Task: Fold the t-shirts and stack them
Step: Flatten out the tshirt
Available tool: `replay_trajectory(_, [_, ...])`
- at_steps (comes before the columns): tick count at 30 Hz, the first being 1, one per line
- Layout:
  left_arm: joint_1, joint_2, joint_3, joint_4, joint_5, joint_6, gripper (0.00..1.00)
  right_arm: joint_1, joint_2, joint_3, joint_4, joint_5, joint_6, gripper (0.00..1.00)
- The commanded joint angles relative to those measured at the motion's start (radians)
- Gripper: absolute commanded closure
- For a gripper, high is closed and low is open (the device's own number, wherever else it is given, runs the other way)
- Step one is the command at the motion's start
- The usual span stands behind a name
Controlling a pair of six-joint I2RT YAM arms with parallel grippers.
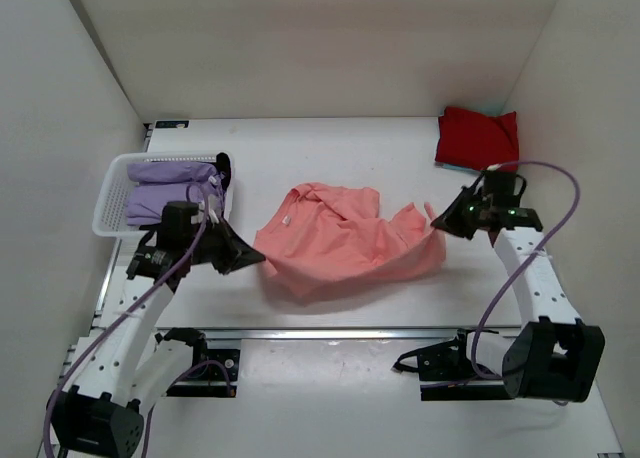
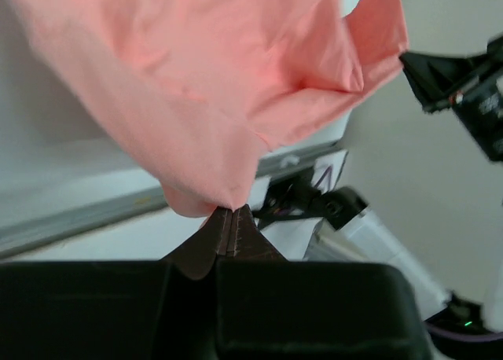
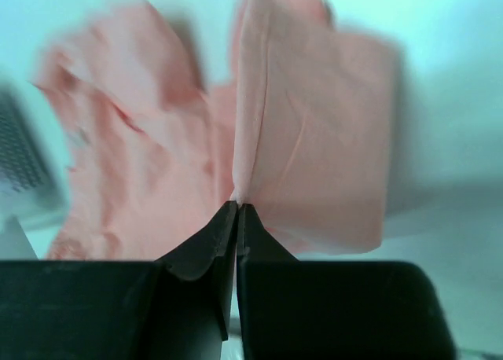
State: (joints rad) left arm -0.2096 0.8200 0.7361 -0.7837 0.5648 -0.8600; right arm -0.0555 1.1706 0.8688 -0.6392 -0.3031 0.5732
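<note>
A salmon-pink t-shirt (image 1: 345,240) mostly lies crumpled between my two grippers on the middle of the table. My left gripper (image 1: 258,257) is shut on its left edge; the left wrist view shows the cloth (image 2: 212,85) pinched at the shut tips (image 2: 229,211). My right gripper (image 1: 438,221) is shut on its right edge; the right wrist view shows a fold of the cloth (image 3: 314,140) rising from the shut tips (image 3: 236,206). A red t-shirt (image 1: 478,136) lies folded at the back right. Lavender-purple t-shirts (image 1: 170,193) lie in the white basket (image 1: 110,203) on the left.
White walls close in the table on the left, back and right. A metal rail (image 1: 330,331) runs along the near edge between the arm bases. The right arm's purple cable (image 1: 560,203) loops beside the right wall.
</note>
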Motion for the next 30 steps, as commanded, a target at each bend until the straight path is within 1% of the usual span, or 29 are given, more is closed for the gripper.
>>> replay_trajectory(1, [0.051, 0.103, 0.242, 0.07, -0.011, 0.042, 1.0, -0.084, -0.112, 0.201, -0.049, -0.008, -0.068, 1.0])
replay_trajectory(3, [0.071, 0.166, 0.453, 0.092, -0.04, 0.045, 1.0, -0.098, -0.133, 0.318, -0.059, 0.004, -0.09, 1.0])
replay_trajectory(4, [0.088, 0.2, 0.57, 0.115, -0.051, 0.044, 1.0, -0.092, -0.159, 0.388, -0.063, 0.039, -0.085, 1.0])
replay_trajectory(5, [0.095, 0.241, 0.629, 0.112, -0.062, 0.039, 1.0, -0.092, -0.17, 0.416, -0.06, 0.065, -0.087, 1.0])
replay_trajectory(6, [0.099, 0.257, 0.751, 0.116, -0.084, 0.036, 1.0, -0.092, -0.198, 0.458, -0.039, 0.094, -0.091, 1.0])
replay_trajectory(7, [0.107, 0.292, 0.814, 0.118, -0.097, 0.038, 1.0, -0.087, -0.213, 0.482, -0.033, 0.12, -0.087, 1.0])
replay_trajectory(9, [0.118, 0.341, 1.047, 0.104, -0.175, 0.042, 1.0, -0.092, -0.255, 0.571, -0.016, 0.211, -0.085, 1.0])
replay_trajectory(10, [0.11, 0.364, 1.151, 0.094, -0.196, 0.058, 1.0, -0.107, -0.276, 0.587, -0.01, 0.234, -0.087, 1.0])
replay_trajectory(12, [0.099, 0.377, 1.265, 0.067, -0.288, 0.072, 1.0, -0.135, -0.307, 0.646, 0.001, 0.246, -0.111, 1.0])
replay_trajectory(13, [0.095, 0.377, 1.305, 0.066, -0.311, 0.084, 1.0, -0.153, -0.319, 0.657, 0.003, 0.26, -0.118, 1.0])
replay_trajectory(15, [0.091, 0.354, 1.335, 0.075, -0.383, 0.087, 1.0, -0.174, -0.328, 0.746, -0.01, 0.259, -0.154, 1.0])
replay_trajectory(19, [0.041, 0.326, 1.376, 0.095, -0.462, 0.069, 1.0, -0.21, -0.324, 0.901, -0.039, 0.294, -0.193, 1.0])
replay_trajectory(21, [0.027, 0.35, 1.393, 0.113, -0.457, 0.047, 1.0, -0.202, -0.29, 0.947, -0.048, 0.291, -0.202, 1.0])
replay_trajectory(22, [0.038, 0.36, 1.405, 0.127, -0.447, 0.042, 1.0, -0.192, -0.272, 0.966, -0.039, 0.3, -0.2, 1.0])
replay_trajectory(24, [0.056, 0.383, 1.405, 0.156, -0.407, 0.023, 1.0, -0.158, -0.263, 0.963, -0.022, 0.303, -0.2, 1.0])
replay_trajectory(25, [0.067, 0.416, 1.401, 0.165, -0.392, 0.003, 1.0, -0.141, -0.246, 0.94, -0.004, 0.327, -0.197, 1.0])
replay_trajectory(28, [0.076, 0.459, 1.369, 0.182, -0.365, -0.011, 1.0, -0.113, -0.215, 0.854, 0.05, 0.314, -0.187, 1.0])
replay_trajectory(30, [0.094, 0.531, 1.346, 0.19, -0.333, -0.023, 1.0, -0.124, -0.163, 0.805, 0.079, 0.248, -0.182, 1.0])
